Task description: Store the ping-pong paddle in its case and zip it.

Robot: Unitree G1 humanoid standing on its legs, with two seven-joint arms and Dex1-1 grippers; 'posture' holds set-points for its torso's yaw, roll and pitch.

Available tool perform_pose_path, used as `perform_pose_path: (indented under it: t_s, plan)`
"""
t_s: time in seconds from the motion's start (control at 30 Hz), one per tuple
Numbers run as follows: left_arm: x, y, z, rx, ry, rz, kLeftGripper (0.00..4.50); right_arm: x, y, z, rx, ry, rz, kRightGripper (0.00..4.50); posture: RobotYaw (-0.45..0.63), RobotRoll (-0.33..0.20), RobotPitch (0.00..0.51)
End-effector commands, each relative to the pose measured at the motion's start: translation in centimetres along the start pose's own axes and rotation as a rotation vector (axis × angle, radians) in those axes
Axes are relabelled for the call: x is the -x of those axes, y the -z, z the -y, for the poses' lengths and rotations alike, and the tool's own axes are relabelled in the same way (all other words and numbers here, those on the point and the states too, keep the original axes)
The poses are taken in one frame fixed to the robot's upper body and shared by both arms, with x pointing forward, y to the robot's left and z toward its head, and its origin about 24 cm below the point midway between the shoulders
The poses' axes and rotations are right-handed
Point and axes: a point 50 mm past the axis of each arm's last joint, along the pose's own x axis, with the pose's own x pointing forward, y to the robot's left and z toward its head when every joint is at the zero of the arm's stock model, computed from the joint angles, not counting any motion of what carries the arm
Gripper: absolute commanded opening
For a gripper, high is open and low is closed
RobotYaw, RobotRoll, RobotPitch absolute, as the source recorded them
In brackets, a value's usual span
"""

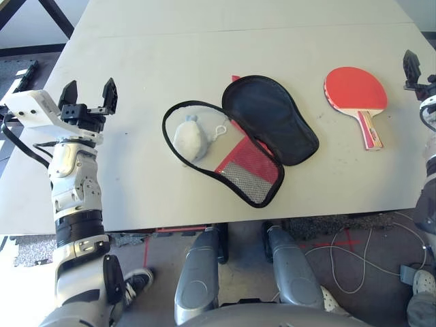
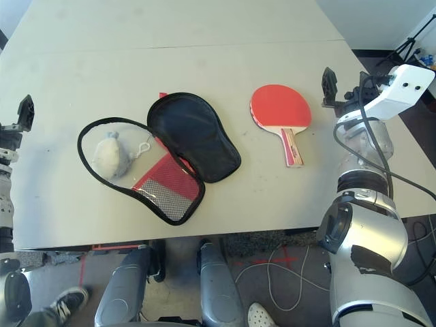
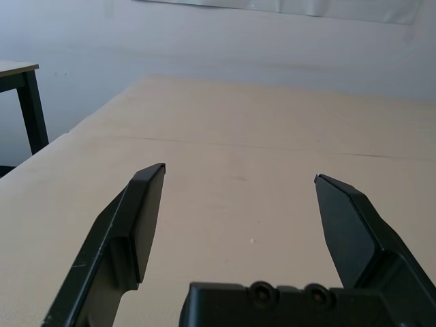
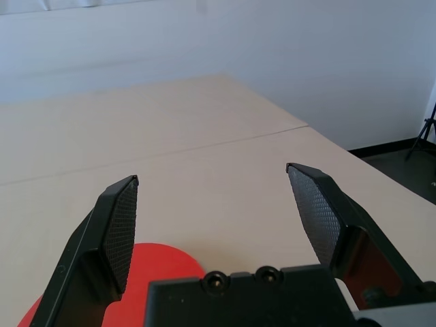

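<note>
The case lies unzipped and spread flat at the centre of the frame, black lining up, ready to receive the blade. A white plush toy rests on its left half and would, in my judgement, need removing first. The ping-pong paddle lies red face up at the right of the frame, well apart from the case, handle toward the bench near edge. The left hand hovers at the left of the frame, fingers spread wide, holding nothing. The right hand hangs just beside the paddle, wide open and empty, placed for a pickup.
</note>
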Motion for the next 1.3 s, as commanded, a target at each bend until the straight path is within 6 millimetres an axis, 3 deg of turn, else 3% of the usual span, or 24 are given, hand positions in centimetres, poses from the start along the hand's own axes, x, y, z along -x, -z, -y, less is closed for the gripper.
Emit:
perform_pose_path:
  t_s: [0.03, 0.27, 0.47, 0.6, 0.77, 0.97, 1.07, 1.3]
  plan:
    - [0.2, 0.0, -0.1, 0.004, -0.005, -0.009, 4.5, 0.2, 0.4, 0.2, -0.024, 0.018, -0.002, 4.48, 0.04, 0.0, 0.294]
    - [-0.1, -0.3, 0.0, 0.004, 0.001, -0.01, 4.5, 0.8, 1.6, 0.4, -0.023, 0.021, -0.074, 4.48, 0.02, 0.0, 0.293]
    - [-1.6, -2.9, 0.9, -0.037, 0.095, 0.037, 4.5, 1.0, 3.0, -0.3, -0.023, -0.005, -0.174, 4.48, 0.01, 0.0, 0.297]
    - [-2.7, -4.4, 2.6, -0.044, 0.22, 0.054, 4.5, 1.0, 3.7, -1.0, -0.016, -0.023, -0.209, 4.48, 0.02, 0.0, 0.294]
    - [-3.1, -6.1, 7.5, 0.004, 0.53, 0.03, 4.5, 0.6, 4.2, -2.0, -0.052, -0.05, -0.277, 4.48, 0.03, 0.0, 0.287]
    - [-2.6, -6.7, 11.2, 0.031, 0.768, -0.022, 4.5, -0.4, 3.3, -3.2, 0.028, -0.046, -0.433, 4.48, 0.01, 0.0, 0.286]
    - [-2.7, -6.6, 11.8, 0.049, 0.788, -0.028, 4.5, -0.4, 2.3, -3.9, 0.12, -0.007, -0.55, 4.48, -0.01, 0.0, 0.286]
    - [-2.9, -5.7, 12.6, 0.06, 0.825, -0.045, 4.5, 1.2, -0.6, -5.5, 0.028, 0.014, -0.849, 4.48, -0.05, 0.0, 0.277]
